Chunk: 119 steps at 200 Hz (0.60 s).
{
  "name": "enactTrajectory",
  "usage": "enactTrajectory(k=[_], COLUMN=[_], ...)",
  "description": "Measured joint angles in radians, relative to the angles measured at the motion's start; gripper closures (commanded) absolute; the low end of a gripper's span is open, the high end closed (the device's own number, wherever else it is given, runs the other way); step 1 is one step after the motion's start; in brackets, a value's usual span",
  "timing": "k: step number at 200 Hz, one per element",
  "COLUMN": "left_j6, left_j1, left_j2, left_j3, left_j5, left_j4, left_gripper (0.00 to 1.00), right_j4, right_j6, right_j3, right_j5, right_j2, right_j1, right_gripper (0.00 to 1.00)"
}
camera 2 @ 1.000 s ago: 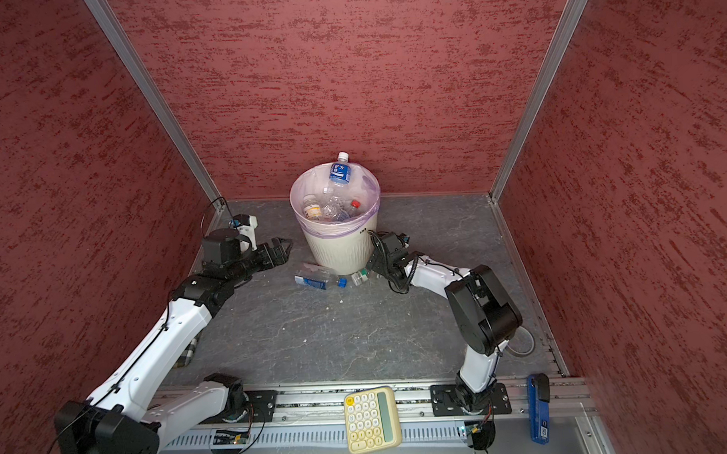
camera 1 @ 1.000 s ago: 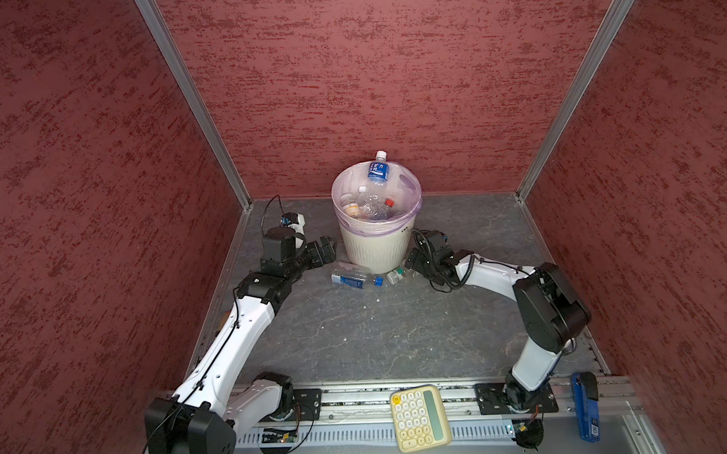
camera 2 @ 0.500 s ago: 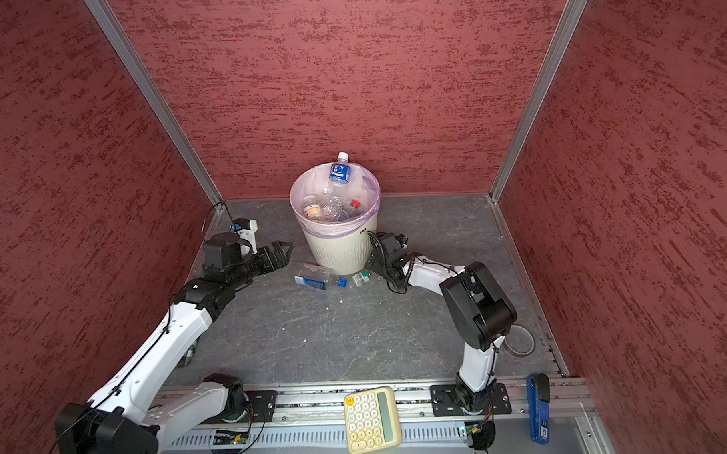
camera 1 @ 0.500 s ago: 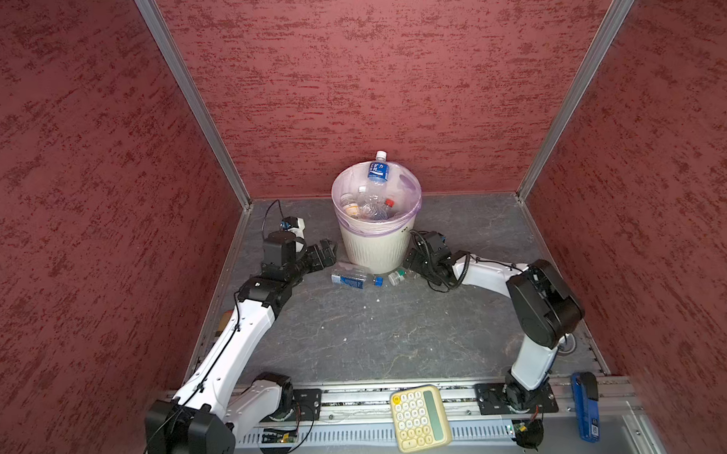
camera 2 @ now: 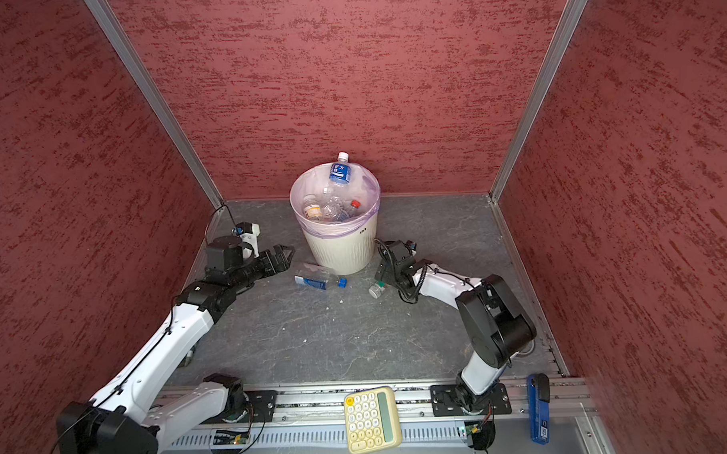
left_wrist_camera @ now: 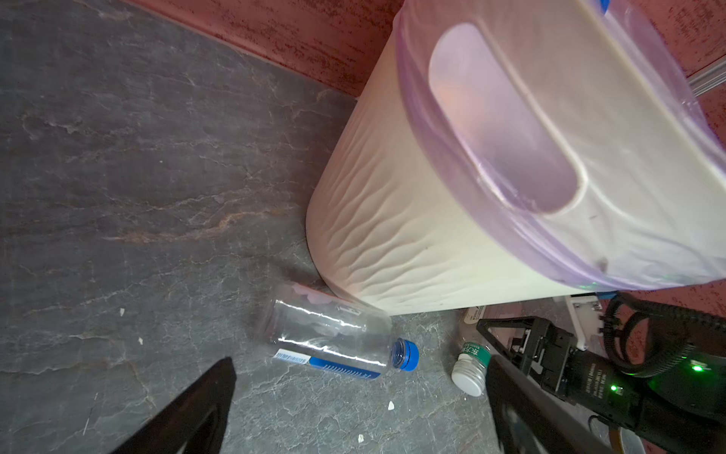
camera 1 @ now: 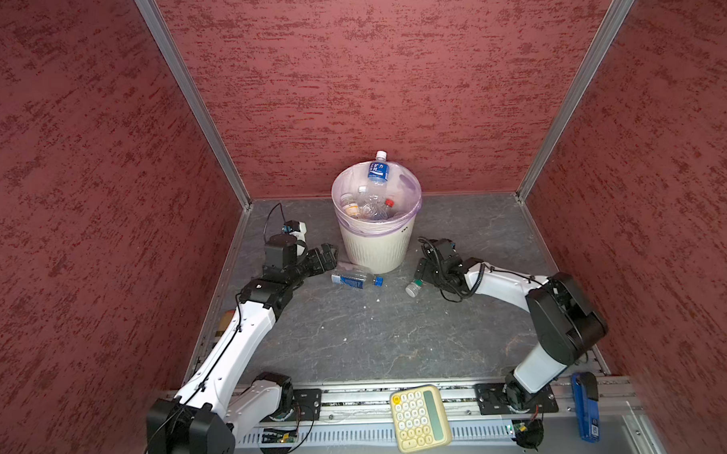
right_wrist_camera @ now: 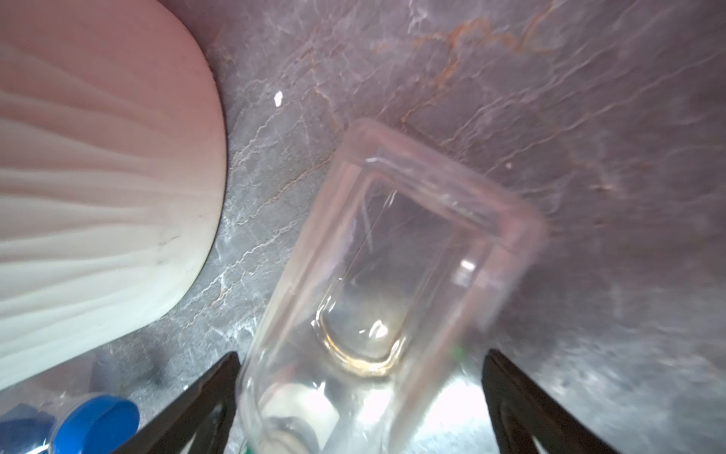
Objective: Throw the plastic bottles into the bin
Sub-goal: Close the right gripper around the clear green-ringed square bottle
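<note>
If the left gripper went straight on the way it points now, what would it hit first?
Probably the blue-capped bottle lying beside the bin; the left wrist view shows it straight ahead of the open left gripper. Depth is unclear: passing above it, the gripper would meet the bin wall.

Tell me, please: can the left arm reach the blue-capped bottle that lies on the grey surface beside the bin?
Probably yes. The left pincer is open and close to the blue-capped bottle, with bare grey surface between them. The bin stands close behind the bottle, which may crowd one finger.
</note>
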Motion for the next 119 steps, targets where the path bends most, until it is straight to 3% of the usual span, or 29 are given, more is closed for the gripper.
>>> enactTrajectory(k=[119], left_j6=[-0.029], left_j1=[-0.057], left_j2=[-0.026], left_j3=[-0.053], left_j5=[-0.005], left_j4=[-0.005], left_gripper=[0.0], right_j4=[-0.05], right_j6=[-0.109], right_j3=[-0.024], right_j5=[0.012], right_j2=[-0.043], right_j1=[-0.017], right_gripper=[0.05])
